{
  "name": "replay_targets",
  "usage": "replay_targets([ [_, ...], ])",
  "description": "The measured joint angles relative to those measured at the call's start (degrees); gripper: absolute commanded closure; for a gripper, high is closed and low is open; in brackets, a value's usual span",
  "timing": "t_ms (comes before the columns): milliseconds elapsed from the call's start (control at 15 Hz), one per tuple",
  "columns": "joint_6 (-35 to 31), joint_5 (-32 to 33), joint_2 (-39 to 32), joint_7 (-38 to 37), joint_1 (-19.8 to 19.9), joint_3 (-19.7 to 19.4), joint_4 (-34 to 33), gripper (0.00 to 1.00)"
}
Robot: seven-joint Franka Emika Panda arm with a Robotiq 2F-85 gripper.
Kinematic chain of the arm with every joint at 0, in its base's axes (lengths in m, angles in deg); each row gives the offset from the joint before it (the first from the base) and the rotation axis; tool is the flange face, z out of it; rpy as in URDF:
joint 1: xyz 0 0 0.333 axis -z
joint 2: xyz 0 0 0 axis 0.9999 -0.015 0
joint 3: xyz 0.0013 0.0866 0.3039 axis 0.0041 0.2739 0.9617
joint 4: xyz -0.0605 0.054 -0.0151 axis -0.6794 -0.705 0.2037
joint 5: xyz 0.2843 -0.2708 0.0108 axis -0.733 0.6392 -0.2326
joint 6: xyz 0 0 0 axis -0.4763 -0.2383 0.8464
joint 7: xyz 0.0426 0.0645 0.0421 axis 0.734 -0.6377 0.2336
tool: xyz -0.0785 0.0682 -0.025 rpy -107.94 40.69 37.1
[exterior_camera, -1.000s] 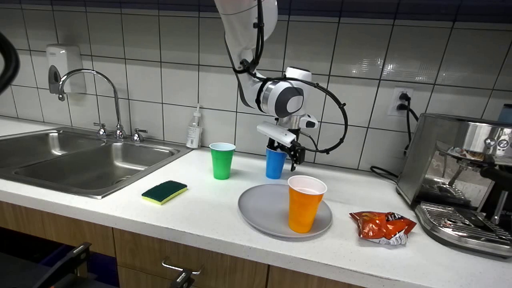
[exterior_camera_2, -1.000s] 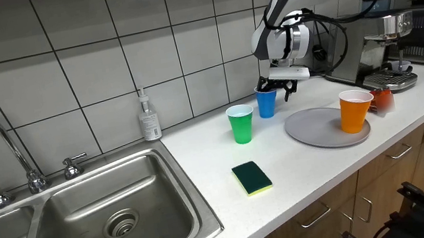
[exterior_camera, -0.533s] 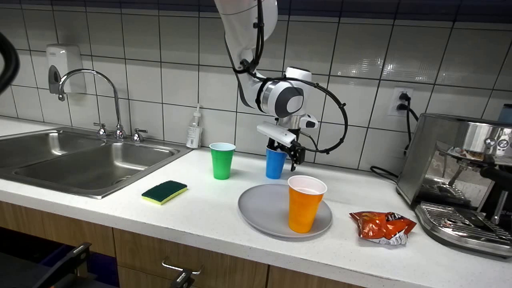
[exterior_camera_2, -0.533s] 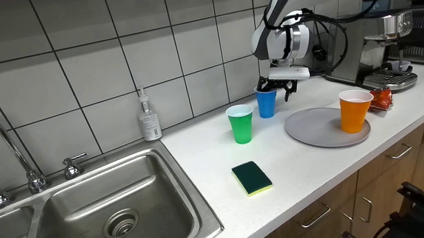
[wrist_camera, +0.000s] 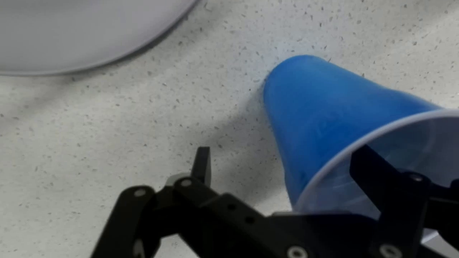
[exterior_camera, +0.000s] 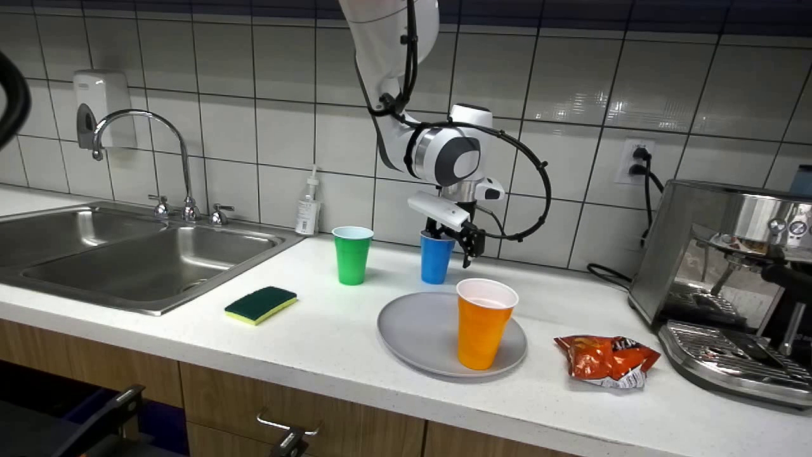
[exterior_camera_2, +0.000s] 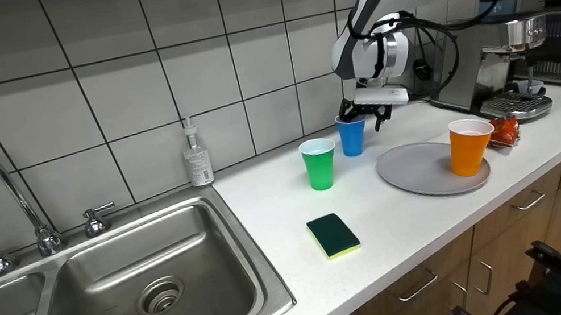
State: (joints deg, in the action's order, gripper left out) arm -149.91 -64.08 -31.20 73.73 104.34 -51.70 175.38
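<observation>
A blue cup (exterior_camera: 435, 261) stands upright at the back of the counter, near the tiled wall. My gripper (wrist_camera: 283, 152) is open over its rim. In the wrist view one finger (wrist_camera: 380, 175) reaches down inside the cup's mouth, while the opposite finger (wrist_camera: 202, 165) is outside, with a gap between it and the cup wall (wrist_camera: 315, 107). Whether the inner finger touches the wall, I cannot tell. In front lies a grey plate (exterior_camera: 419, 330) with an orange cup (exterior_camera: 482, 330) standing on it. A green cup (exterior_camera_2: 320, 168) is on the sink side of the blue cup.
On the counter are a green and yellow sponge (exterior_camera_2: 333, 235) and a red snack bag (exterior_camera: 609, 360). A soap bottle (exterior_camera_2: 197, 157) stands by the wall near the metal sink (exterior_camera_2: 140, 211). A coffee machine (exterior_camera: 723, 279) occupies the far end, and the tiled wall (exterior_camera: 558, 171) rises close behind the gripper.
Over the last half second my gripper has risen very slightly, and the blue cup has shifted a touch toward the sink side. The jaws stay open and the other things are still.
</observation>
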Motion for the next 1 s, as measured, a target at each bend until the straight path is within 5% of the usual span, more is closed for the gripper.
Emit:
replay_targets([
  [1000, 0.4, 2.6, 3.5, 4.1, 0.6, 0.0, 2.1, 0.00],
])
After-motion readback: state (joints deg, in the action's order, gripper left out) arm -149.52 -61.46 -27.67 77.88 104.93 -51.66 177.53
